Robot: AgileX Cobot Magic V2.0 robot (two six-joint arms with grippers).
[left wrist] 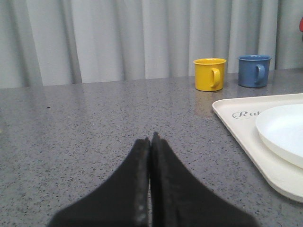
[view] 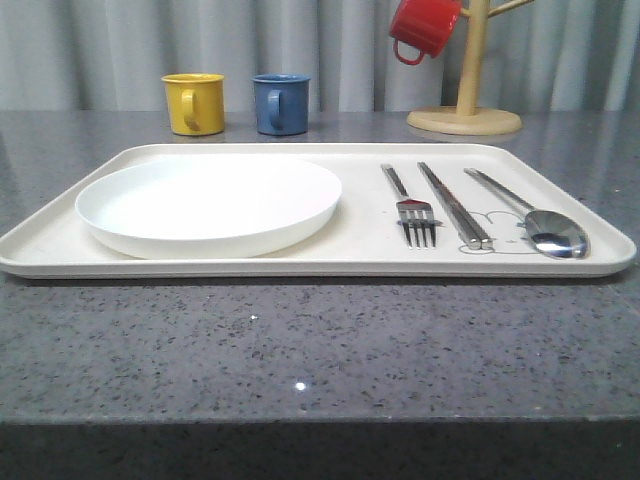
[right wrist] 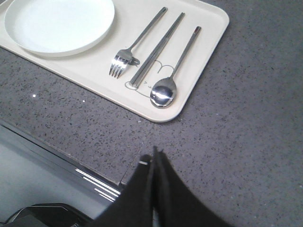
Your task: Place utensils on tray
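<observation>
Three utensils on tray [view: 250,268], right of plate [view: 210,205]: fork [view: 412,210], chopsticks [view: 455,206], spoon [view: 535,222] nearest tray's right rim. Left gripper [left wrist: 150,140] and right gripper [right wrist: 154,153] pressed closed, empty, over bare countertop [view: 300,350] off tray's edges.

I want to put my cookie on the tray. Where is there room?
The tray has a bare strip between the plate and the fork, and a bare back corner behind the spoon. The right part is crowded: fork, chopsticks and spoon lie close side by side.
</observation>
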